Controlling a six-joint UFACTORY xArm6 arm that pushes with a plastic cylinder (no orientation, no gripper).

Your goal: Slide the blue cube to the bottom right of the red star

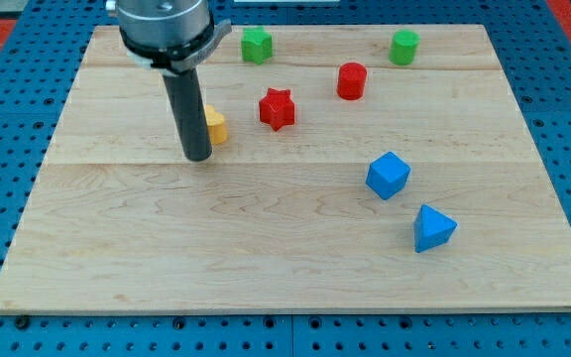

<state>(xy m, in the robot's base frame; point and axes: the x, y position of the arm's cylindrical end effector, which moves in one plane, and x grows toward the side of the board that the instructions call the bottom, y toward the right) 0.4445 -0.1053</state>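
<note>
Blue cube (388, 176) corner-on toward view's bottom, no long axis, lower right of red star (277, 108); no jaws, my tip (198, 157) well left.

Wooden board (266, 258), blue cube (388, 175), red star (277, 108), yellow block (216, 126), two green blocks (257, 46).

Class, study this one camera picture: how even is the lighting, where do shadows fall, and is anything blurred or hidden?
Camera view: soft, even light on the wooden board, no glare; blue cube and red star are sharp, with faint shadows at their bases; my tip stands at the view's left, partly hiding the yellow block.
</note>
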